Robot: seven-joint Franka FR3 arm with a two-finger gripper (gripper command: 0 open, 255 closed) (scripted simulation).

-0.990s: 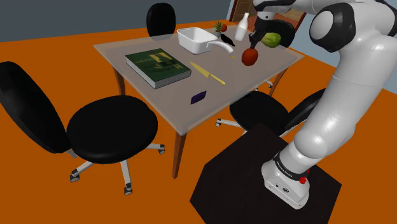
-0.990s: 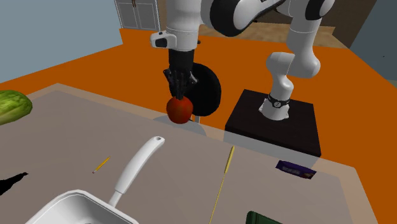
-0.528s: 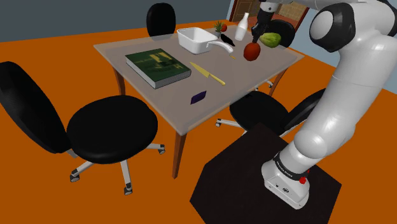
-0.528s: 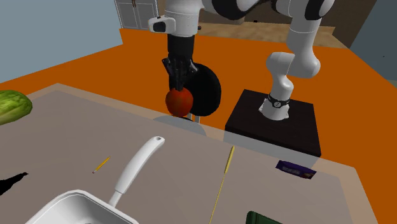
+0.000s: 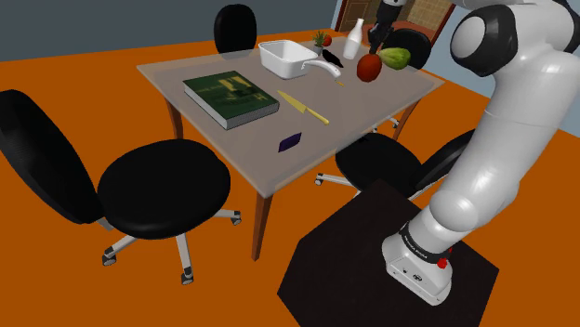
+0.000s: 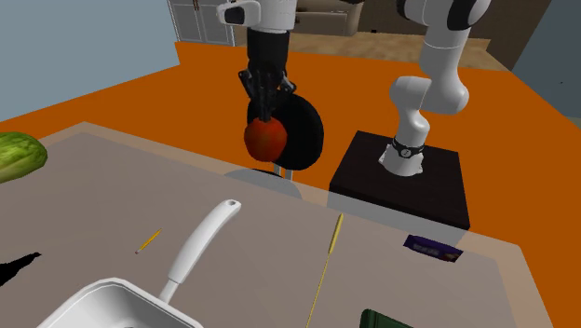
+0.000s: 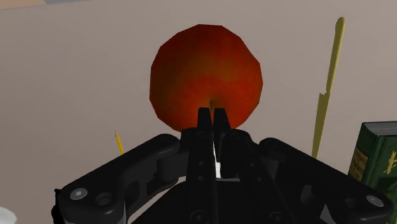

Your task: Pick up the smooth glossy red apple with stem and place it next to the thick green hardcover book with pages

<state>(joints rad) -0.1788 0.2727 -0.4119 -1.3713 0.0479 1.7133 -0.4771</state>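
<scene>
The shoulder view sits high beside and a little behind the stand (image 5: 344, 265), looking down across the whole table (image 5: 243, 150) from well back. The second exterior view faces the opposite way — low and close over the table's far side, looking back at the arm (image 6: 433, 65). Both take in the apple (image 5: 369, 67) and the yellow knife (image 5: 304, 107). The wrist view looks down along the claw (image 7: 212, 114) — very near the apple, with the knife and a corner of the book (image 7: 375, 153) beyond.
</scene>
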